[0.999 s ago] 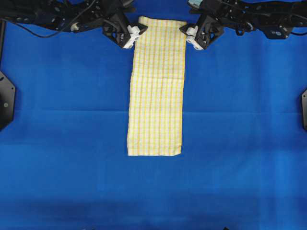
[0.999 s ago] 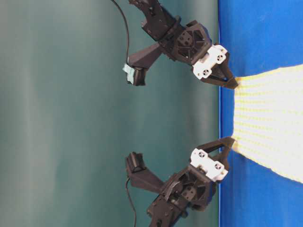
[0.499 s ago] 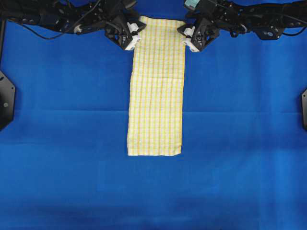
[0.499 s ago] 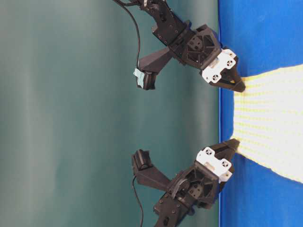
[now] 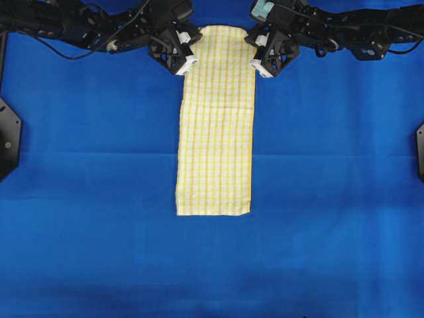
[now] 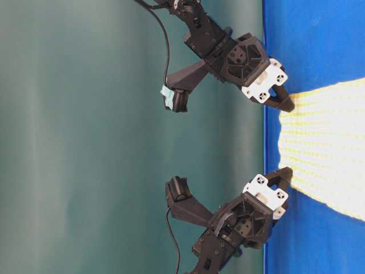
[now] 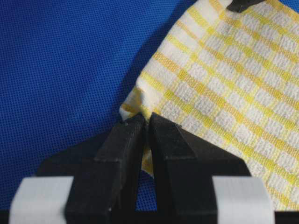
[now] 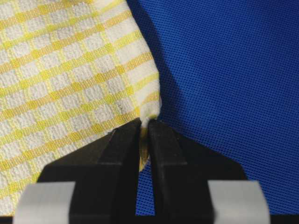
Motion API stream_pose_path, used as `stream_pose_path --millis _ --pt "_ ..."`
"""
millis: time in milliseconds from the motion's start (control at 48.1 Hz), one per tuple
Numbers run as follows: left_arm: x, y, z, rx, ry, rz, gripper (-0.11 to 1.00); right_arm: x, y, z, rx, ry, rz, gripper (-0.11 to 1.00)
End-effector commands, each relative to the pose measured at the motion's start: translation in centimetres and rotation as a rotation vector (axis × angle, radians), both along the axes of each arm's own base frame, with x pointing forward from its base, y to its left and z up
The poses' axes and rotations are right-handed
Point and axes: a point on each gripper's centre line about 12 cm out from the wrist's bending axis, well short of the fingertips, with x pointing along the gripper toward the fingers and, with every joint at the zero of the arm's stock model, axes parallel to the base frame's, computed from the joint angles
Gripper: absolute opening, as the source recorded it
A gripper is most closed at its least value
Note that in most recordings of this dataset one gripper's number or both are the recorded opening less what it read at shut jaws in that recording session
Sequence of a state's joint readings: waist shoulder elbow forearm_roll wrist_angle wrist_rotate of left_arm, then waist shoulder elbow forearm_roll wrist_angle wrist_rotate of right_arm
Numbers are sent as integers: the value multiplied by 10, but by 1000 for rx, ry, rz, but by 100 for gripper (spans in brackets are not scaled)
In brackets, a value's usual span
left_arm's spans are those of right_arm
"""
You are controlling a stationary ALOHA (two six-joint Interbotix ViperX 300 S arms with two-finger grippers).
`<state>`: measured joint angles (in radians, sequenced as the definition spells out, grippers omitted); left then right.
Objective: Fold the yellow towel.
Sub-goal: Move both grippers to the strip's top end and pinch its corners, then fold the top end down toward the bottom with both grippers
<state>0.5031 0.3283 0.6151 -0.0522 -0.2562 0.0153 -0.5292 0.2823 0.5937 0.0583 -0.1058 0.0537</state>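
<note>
The yellow towel (image 5: 217, 126) lies as a long narrow strip on the blue cloth, running from the far edge toward the middle. My left gripper (image 5: 187, 59) is shut on the towel's far left corner (image 7: 140, 109). My right gripper (image 5: 256, 61) is shut on the far right corner (image 8: 148, 108). In the table-level view the towel (image 6: 325, 148) shows at the right, with the left gripper (image 6: 287, 172) and right gripper (image 6: 288, 105) pinching its far end, which is slightly raised and bunched. Both wrist views show cloth squeezed between the black fingers.
The plain blue cloth (image 5: 99, 199) covers the whole table. Black fixtures sit at the left edge (image 5: 8, 136) and right edge (image 5: 420, 149). A horizontal crease (image 5: 99, 154) runs across the blue cloth. The arms stretch along the far edge.
Both grippers have closed in on the towel's far corners and pinched them. The far end of the towel has narrowed and lifted slightly.
</note>
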Motion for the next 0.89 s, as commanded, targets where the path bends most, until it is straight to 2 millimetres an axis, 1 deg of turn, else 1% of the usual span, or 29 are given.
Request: stream_pose_path --millis 0,229,395,520,624,687,749,874 --pt "3 8 13 20 -35 13 3 3 -9 10 -19 -30 -13 5" --pt "4 21 26 63 -43 13 3 4 -28 20 -40 -55 -45 5" --pt "5 26 29 62 -32 15 3 7 -32 25 -50 -66 -47 5" --pt "5 25 32 66 -35 13 3 5 -31 24 -44 -65 -51 5" --pt "3 24 42 74 -50 14 3 4 -28 28 -42 -69 -50 5" --pt "2 23 53 83 -64 12 3 3 -25 32 -47 -77 -45 5" --pt "1 20 60 87 -71 7 3 2 -22 39 -53 -88 -41 5" --pt "0 12 68 84 -70 -8 3 -1 -14 51 -59 -108 -33 5"
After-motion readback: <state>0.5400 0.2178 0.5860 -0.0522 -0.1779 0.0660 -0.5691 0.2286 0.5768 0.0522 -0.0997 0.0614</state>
